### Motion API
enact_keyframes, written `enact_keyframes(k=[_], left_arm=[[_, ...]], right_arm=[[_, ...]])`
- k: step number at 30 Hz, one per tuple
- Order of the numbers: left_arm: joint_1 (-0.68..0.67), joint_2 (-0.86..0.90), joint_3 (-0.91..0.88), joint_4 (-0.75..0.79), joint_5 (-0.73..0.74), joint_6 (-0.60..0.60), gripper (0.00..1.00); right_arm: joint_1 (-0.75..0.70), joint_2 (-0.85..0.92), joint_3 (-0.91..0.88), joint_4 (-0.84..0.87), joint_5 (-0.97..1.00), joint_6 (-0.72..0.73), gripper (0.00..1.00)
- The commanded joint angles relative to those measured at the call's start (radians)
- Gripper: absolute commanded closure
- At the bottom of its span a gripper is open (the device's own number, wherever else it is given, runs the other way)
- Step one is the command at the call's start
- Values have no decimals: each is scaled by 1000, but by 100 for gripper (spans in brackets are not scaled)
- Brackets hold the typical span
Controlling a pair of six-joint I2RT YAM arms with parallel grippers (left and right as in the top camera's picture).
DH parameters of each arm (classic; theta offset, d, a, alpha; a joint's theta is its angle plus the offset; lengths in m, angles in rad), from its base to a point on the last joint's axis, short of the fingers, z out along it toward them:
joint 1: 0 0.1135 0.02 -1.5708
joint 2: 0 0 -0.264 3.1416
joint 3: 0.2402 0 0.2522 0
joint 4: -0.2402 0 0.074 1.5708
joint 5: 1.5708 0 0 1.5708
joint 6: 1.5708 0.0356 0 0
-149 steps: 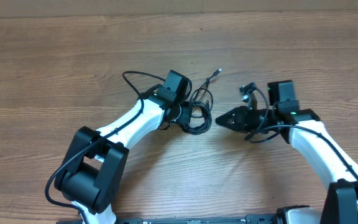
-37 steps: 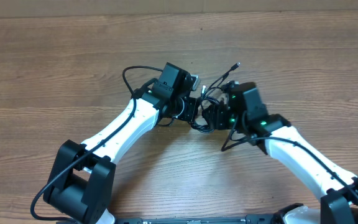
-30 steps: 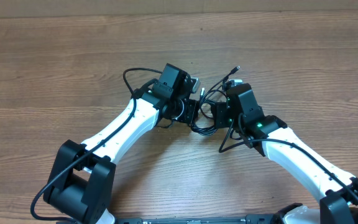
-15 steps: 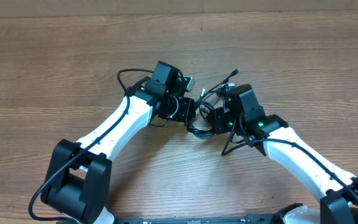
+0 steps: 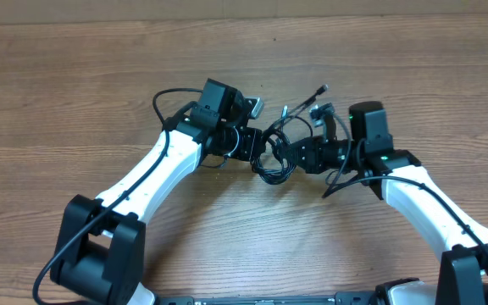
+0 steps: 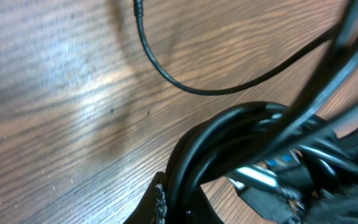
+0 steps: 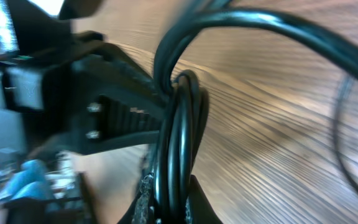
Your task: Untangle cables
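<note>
- Two robot grippers are meeting over a wooden table (image 5: 74,93), with the black cables (image 5: 273,161) bunched in a small knot between them, a little toward 12 o'clock from the table's middle.
- The left gripper (image 5: 259,151) is sitting at the knot's 9 o'clock side, clenched on the cables; its wrist camera is showing thick black loops (image 6: 229,134) rising out from between its fingertips at the bottom edge.
- The right gripper (image 5: 295,156) is pressing in from 3 o'clock, also clamped onto the cables; its wrist camera is showing several cords (image 7: 180,124) running side by side up out of its pinch.
- One strand is reaching out from the knot toward 1 o'clock, ending in a small plug tip (image 5: 323,87) held up in the air.
- A loop is sagging from the knot toward 6 o'clock, hanging above the table.
- In the left wrist view, a single thin cord (image 6: 166,78) is curving across the bare wood, apart from the gripped bundle.
</note>
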Motion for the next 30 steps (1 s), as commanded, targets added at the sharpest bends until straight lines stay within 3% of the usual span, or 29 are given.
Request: enact_keyframes(k=[1, 4, 15, 21, 30], left_arm=[[6, 2, 22, 50, -93, -23, 96], [-3, 2, 22, 84, -100, -28, 96], [17, 2, 22, 178, -189, -222, 96], [18, 2, 22, 153, -241, -236, 96], [42, 2, 22, 102, -231, -249, 96]], right_arm=[[23, -23, 3, 74, -506, -38, 96], [23, -23, 3, 95, -545, -38, 96], [23, -23, 2, 89, -592, -55, 96], [22, -23, 2, 92, -682, -121, 96], [16, -23, 2, 92, -571, -120, 96]])
